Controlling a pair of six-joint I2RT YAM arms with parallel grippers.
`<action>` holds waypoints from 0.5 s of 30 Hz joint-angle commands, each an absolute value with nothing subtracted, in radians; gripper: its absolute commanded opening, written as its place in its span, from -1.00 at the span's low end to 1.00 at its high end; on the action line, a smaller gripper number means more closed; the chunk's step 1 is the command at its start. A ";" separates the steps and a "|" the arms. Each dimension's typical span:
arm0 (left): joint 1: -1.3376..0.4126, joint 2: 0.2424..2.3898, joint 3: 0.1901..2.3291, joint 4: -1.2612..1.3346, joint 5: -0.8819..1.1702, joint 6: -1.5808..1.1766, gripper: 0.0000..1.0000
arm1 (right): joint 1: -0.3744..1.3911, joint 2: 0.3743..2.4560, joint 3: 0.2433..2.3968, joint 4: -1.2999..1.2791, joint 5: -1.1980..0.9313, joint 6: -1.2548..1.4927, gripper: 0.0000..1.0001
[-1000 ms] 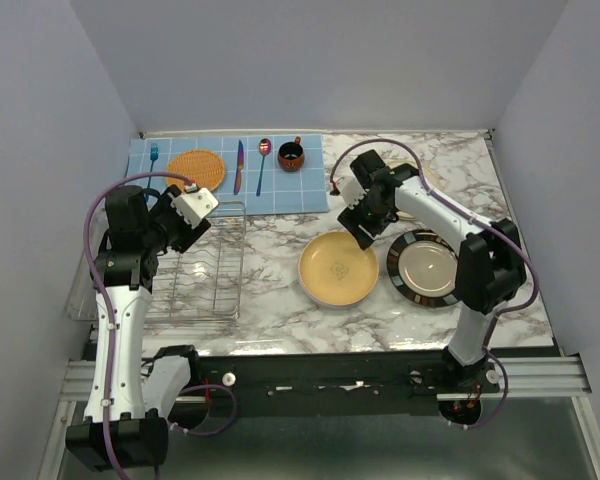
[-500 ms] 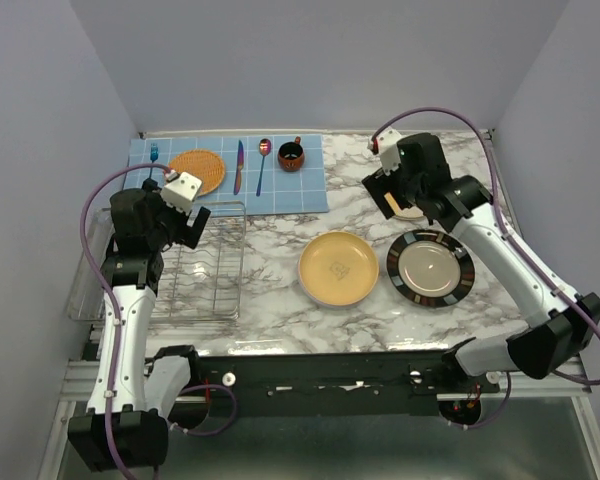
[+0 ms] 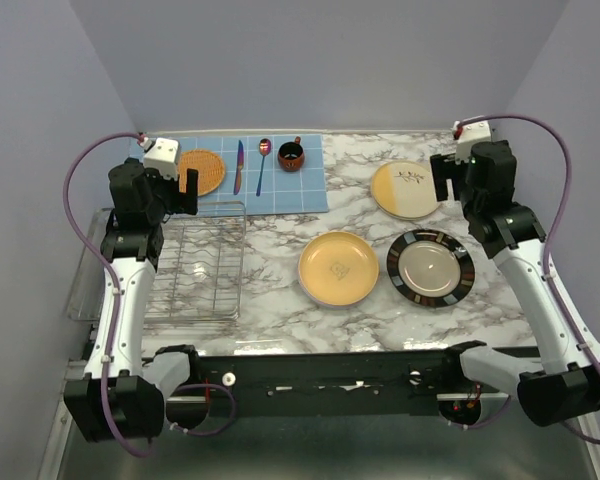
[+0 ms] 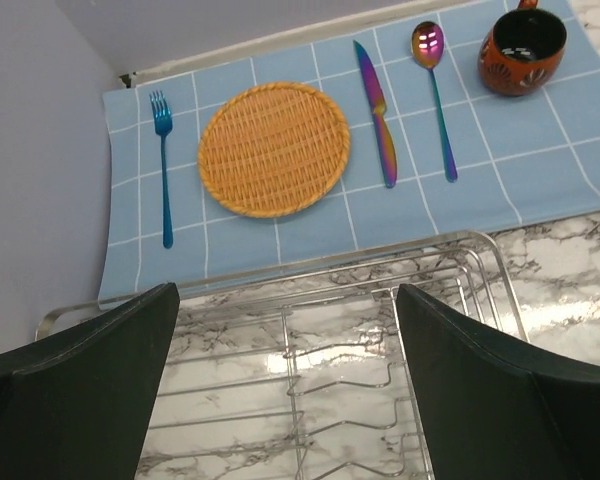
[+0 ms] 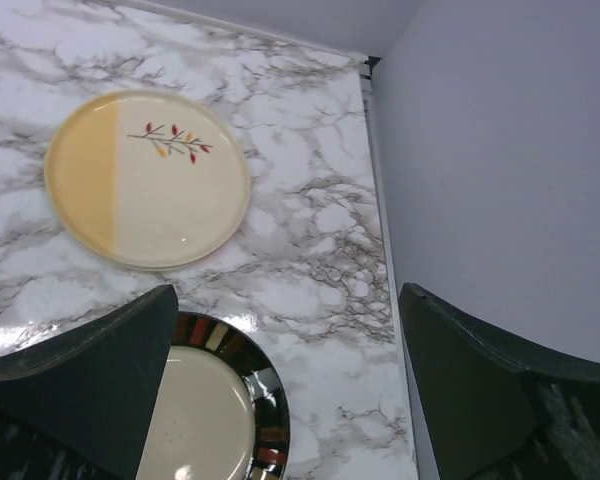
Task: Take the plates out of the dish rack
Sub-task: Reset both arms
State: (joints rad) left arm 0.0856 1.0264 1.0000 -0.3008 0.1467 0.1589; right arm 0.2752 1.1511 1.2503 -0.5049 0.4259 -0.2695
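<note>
The silver wire dish rack (image 3: 195, 270) sits on the left of the white marble table (image 3: 360, 170). Three round plates lie flat to its right: a yellow-orange plate (image 3: 338, 268), a black-rimmed beige plate (image 3: 430, 267) and, farther back, a cream-and-yellow twig plate (image 3: 408, 189). The left pincer (image 4: 285, 290) and right pincer (image 5: 287, 290) both stand wide apart, holding nothing.

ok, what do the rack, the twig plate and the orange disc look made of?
Dish rack: thin metal wire, shiny silver, glints on the rods.
Twig plate: probably glazed ceramic, glossy, soft reflections.
Orange disc: woven fibre, maybe rattan, matte, visible weave.
</note>
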 commanded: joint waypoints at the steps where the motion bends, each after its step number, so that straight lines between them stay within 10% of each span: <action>1: 0.064 1.075 1.077 -0.264 0.133 0.100 0.98 | 0.138 1.104 1.210 -0.411 0.364 -0.178 1.00; 15: -0.044 0.993 0.974 -0.118 0.035 0.107 0.97 | 0.057 0.997 1.056 -0.315 0.293 -0.123 0.99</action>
